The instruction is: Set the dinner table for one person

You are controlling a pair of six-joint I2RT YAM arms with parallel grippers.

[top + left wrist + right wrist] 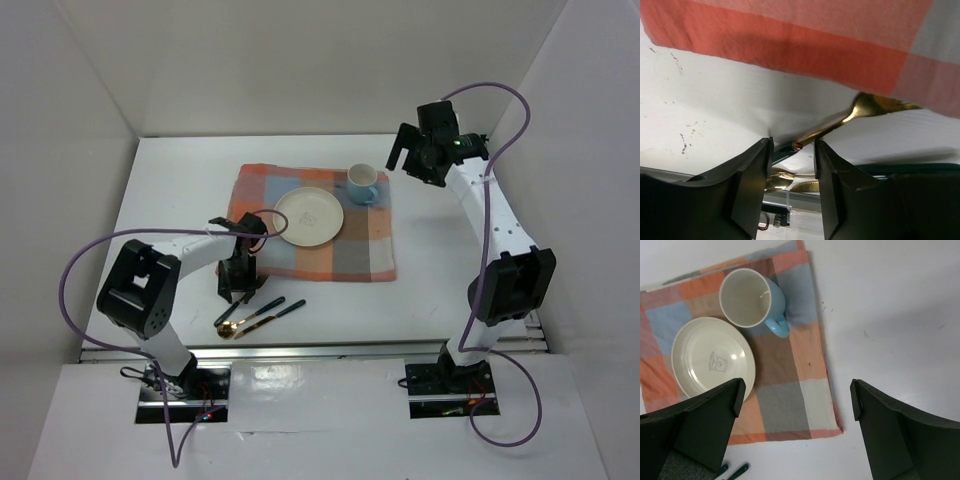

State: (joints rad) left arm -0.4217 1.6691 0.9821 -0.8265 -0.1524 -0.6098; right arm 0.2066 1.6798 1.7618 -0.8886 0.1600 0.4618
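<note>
The bench (pixel 440 290), the white tabletop that is to be set, fills the working area. A checked mat (pixel 355 250) is spread flat on it about midway between the left and right edges, somewhat toward the far edge. On the mat a cream plate (pixel 308 214) sits near the centre and a blue cup (pixel 362 184) stands upright just beside it on the far-right side, handle pointing toward the near edge in the right wrist view, so the mat, plate and cup look placed. The cutlery is what is left. Two dark-handled pieces (pixel 262 312) lie loose on bare bench close to the near edge, left of centre and off the mat. The left jaws hang low just off the mat's near-left corner. In the left wrist view they are drawn in to a slim gap, and a gold utensil (pixel 862 107) runs its stem into that gap, its head reaching toward the mat's edge. They merely bracket it and do not clamp it yet. The right jaws are spread wide with nothing between them, raised above the bench toward the far-right corner. By my reading the task is past its middle, and the cutlery must yet be laid beside the plate.
</note>
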